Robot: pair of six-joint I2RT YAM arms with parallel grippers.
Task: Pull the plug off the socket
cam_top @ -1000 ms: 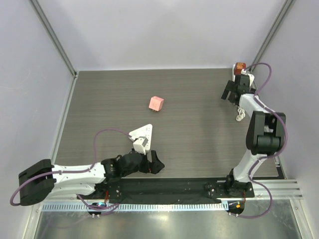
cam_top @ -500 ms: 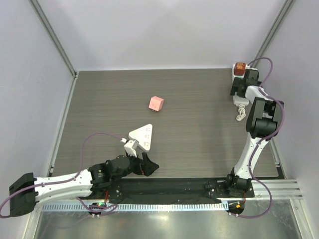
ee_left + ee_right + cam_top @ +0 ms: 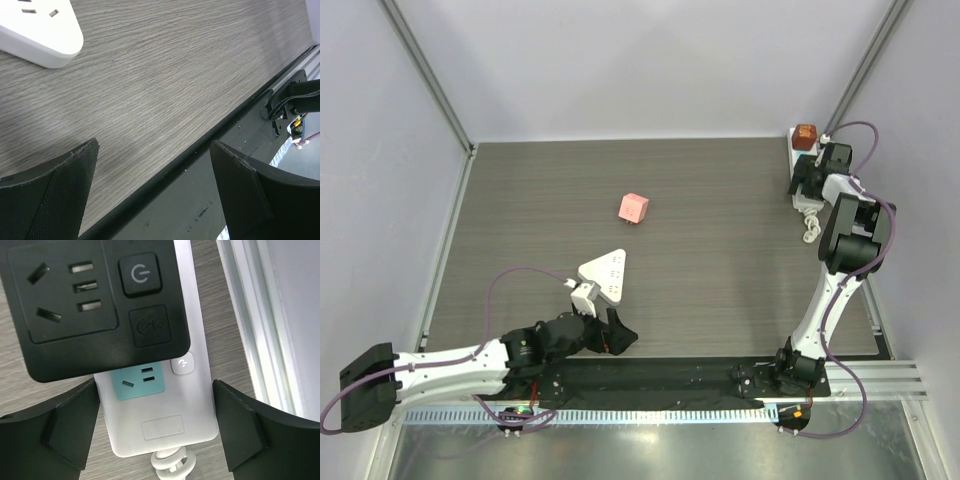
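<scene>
You have the right arm stretched to the far right corner of the table (image 3: 720,250), with the right gripper (image 3: 155,386) spread wide astride the socket (image 3: 165,432). The white strip shows one teal outlet face (image 3: 137,381). A black plug (image 3: 95,305) hides the rest, and the cord (image 3: 172,467) is cut off. Your left gripper (image 3: 154,145) hangs wide open near the front edge.

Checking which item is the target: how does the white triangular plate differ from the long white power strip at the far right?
The triangular plate is three-cornered and white; the power strip is long, with a teal outlet face. Nothing sits on the plate; a black block sits on the strip. The plate lies near the left gripper, the strip under the right gripper, jaws open. Both are white with outlet slots.
</scene>
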